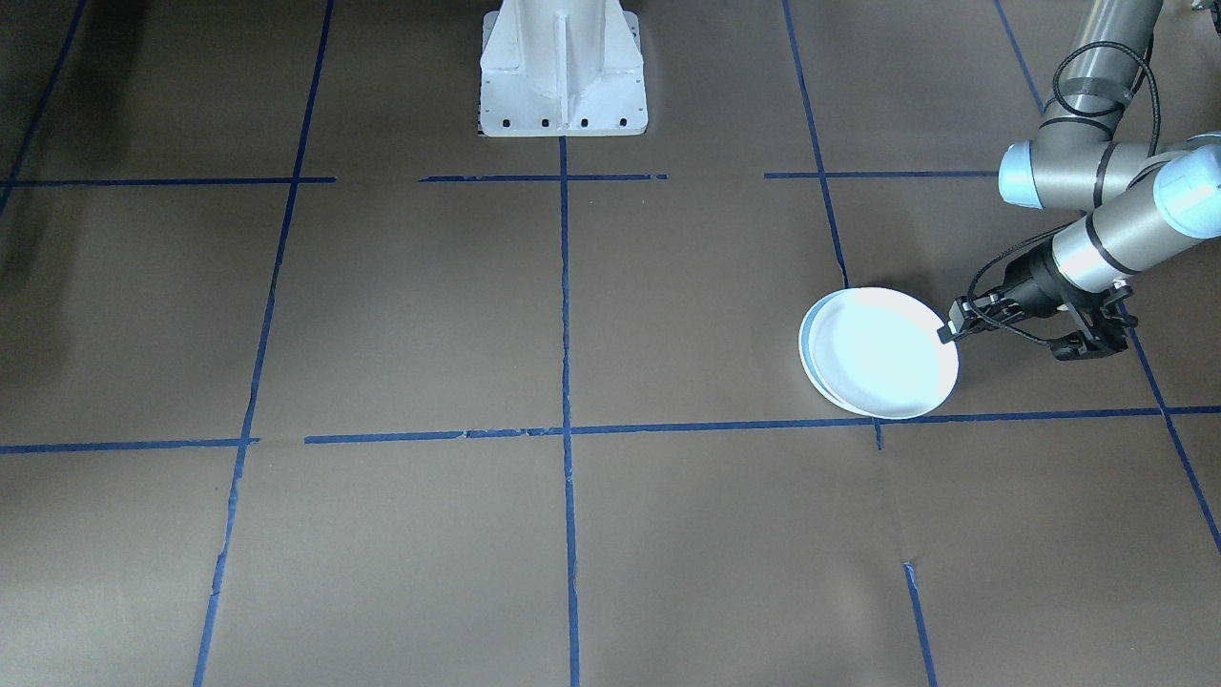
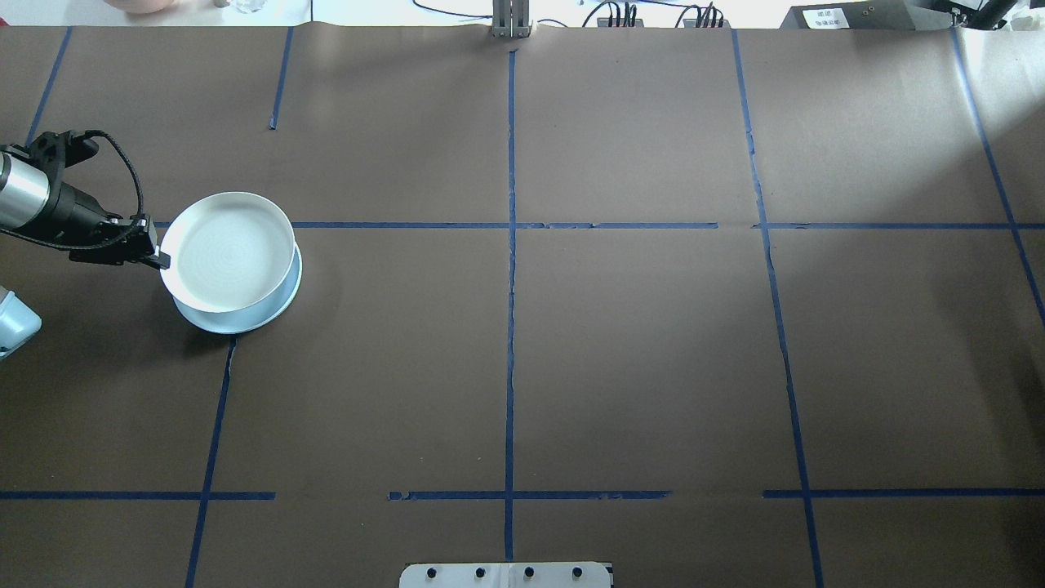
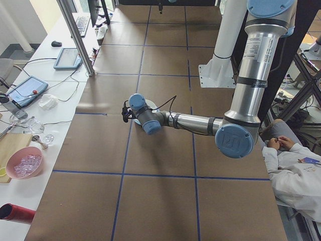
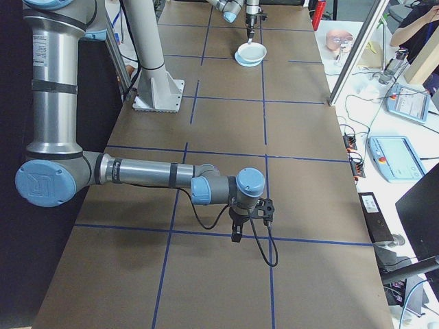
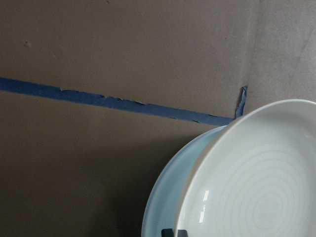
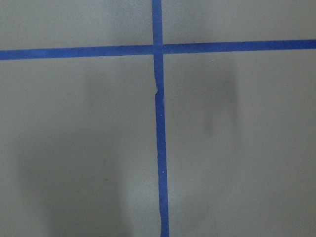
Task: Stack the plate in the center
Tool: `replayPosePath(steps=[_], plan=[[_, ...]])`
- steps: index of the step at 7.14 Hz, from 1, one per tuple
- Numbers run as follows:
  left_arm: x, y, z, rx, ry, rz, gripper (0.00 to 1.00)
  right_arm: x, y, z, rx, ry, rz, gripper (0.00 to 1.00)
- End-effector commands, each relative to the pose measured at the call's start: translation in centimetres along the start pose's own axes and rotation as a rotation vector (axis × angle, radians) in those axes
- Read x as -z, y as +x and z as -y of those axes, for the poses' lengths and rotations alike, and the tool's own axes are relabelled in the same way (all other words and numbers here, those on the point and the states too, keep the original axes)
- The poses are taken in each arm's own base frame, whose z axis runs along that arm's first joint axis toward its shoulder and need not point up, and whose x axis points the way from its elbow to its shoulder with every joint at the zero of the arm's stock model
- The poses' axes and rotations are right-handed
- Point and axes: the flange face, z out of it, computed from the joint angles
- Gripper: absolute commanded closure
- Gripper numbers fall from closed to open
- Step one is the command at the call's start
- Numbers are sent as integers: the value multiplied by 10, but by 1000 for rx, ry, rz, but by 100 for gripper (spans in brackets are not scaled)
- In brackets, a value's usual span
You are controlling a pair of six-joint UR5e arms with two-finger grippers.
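— What are you seeing of the plates?

— You are looking at two round plates at the 9 o'clock side of the surface (image 2: 571, 367) in the overhead view. The upper plate (image 2: 229, 249) is pale white, shallow, with a raised rim and faint concentric rings inside. It is sitting over a light blue plate (image 2: 245, 322), which is showing only as a crescent toward 5 o'clock.

— Which way is the upper one pointing?

— Being round, it is showing no long axis. Its open face is turning upward, and it is lying off-centre on the blue plate, shifted toward 11 o'clock. It is tilted, its gripped edge raised.

— And the grippers?

— The left gripper (image 2: 155, 255) is pinching the upper plate's rim at its 9 o'clock edge, pointing steeply down at the surface. The right gripper (image 4: 236, 234) is hanging over a crossing of blue tape lines (image 6: 158, 49), well apart from the plates; you cannot tell whether its jaws are apart or together.
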Motion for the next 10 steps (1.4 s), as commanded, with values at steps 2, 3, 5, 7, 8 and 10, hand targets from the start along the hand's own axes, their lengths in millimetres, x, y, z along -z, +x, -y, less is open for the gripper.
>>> replayPosePath(steps=[2,3,5,7,8,10], plan=[[-1,-1,-2,2,-6,1,81,0,0,0,0,0,0,0],[-2,-2,-2,4,-4,1,1,0,-1,1,1,1,0,0],[-1,-2,-1,-2,-3,0,0,0,0,0,0,0,0,0],[20,-37,2,-111,25,29,0,0,0,0,0,0,0,0],[57,-68,23,-122,73,68,0,0,0,0,0,0,0,0],[125,-139,49,-208,93,181,0,0,0,0,0,0,0,0]])
